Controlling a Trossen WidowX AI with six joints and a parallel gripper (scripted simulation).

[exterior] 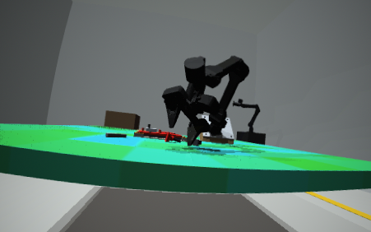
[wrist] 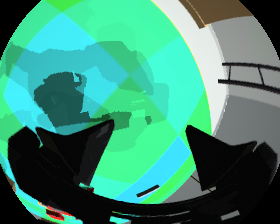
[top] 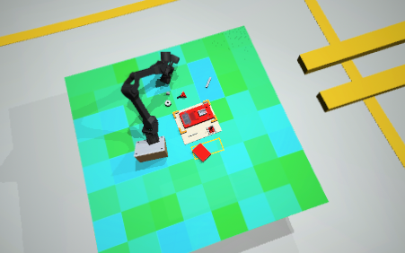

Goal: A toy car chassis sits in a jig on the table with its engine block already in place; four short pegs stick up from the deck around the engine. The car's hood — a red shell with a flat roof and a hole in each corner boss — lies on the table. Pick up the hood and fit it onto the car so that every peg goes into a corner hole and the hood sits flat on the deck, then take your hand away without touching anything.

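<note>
Green and cyan squares pattern the table (top: 229, 179) (exterior: 173, 174) (wrist: 116, 165), which stands on a pale floor (top: 355, 184) with yellow stripes; two thick yellow bars (top: 368, 48) (top: 377, 85) lie to the right in the top view, by which near and far are given here. The black arm (top: 140, 105) (exterior: 234, 78) rises from a base block (top: 162, 154) (exterior: 229, 133) on the left part of the table and reaches toward the far side. Its gripper (top: 165, 80) (exterior: 181, 136) (wrist: 151, 125) points downward, low over the table, with its fingers spread wide and nothing between them. The hood (top: 201, 152), a flat red piece, lies turned at an angle on the table, near of the jig board (top: 190, 136), overlapping the left part of a yellow outline (top: 223, 144). It is apart from the red chassis (top: 197, 115) (exterior: 144, 134), which rests on the far part of the board between orange corner pieces, with a grey engine block (top: 202, 112) on its deck. On the far side of the chassis lie a white wheel (top: 168, 103), a small red part (top: 183, 95) and a slim pale bar (top: 208, 82). The pegs are too small to make out.
</note>
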